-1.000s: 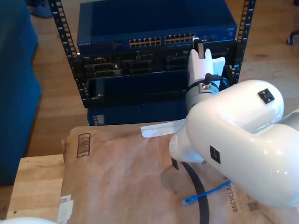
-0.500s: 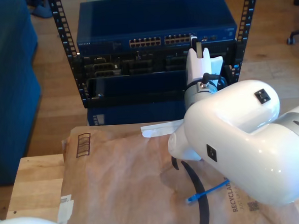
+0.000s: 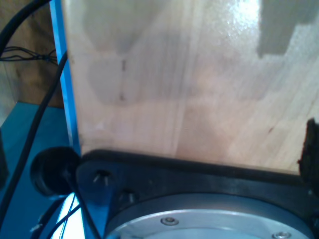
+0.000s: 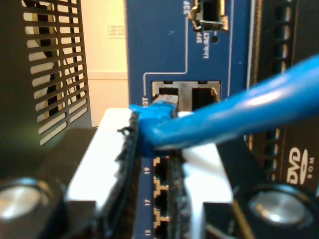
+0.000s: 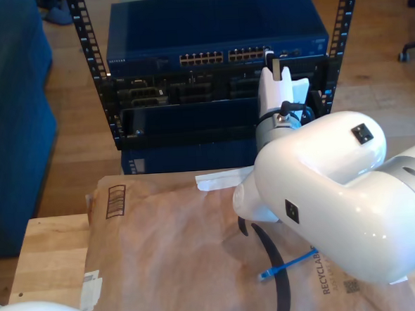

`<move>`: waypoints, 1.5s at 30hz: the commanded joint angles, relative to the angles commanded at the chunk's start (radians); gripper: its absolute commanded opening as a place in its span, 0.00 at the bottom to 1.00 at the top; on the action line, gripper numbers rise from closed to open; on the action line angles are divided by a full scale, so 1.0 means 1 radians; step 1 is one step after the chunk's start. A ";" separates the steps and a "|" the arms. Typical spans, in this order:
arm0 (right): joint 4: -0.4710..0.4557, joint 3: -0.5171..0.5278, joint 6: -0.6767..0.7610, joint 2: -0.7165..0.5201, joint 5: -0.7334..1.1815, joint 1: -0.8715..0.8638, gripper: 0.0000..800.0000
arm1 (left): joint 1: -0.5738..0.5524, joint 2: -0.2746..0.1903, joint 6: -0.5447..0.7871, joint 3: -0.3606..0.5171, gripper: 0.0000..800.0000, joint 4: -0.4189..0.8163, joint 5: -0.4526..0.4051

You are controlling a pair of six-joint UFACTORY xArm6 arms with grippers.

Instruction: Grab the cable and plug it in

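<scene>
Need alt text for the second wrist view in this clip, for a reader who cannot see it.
My second gripper pinches the blue cable between its fingers, the plug end right at a port on the blue switch. A black vented panel stands beside the switch.

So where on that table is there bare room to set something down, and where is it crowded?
Free: the brown paper between the barcode print and the tape strip, and the bare wood at the exterior view's left. Crowded: the exterior view's right, where the white arm hangs over the black printed curve and the loose cable end.
</scene>
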 joint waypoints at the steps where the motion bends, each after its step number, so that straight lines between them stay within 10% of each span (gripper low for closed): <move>1: 0.000 -0.005 0.000 0.000 0.002 -0.002 0.00 | 0.000 0.000 0.000 0.002 1.00 0.002 0.000; 45: -0.009 -0.064 0.000 0.038 0.011 -0.023 0.00 | 0.000 0.000 0.000 0.000 1.00 0.002 0.000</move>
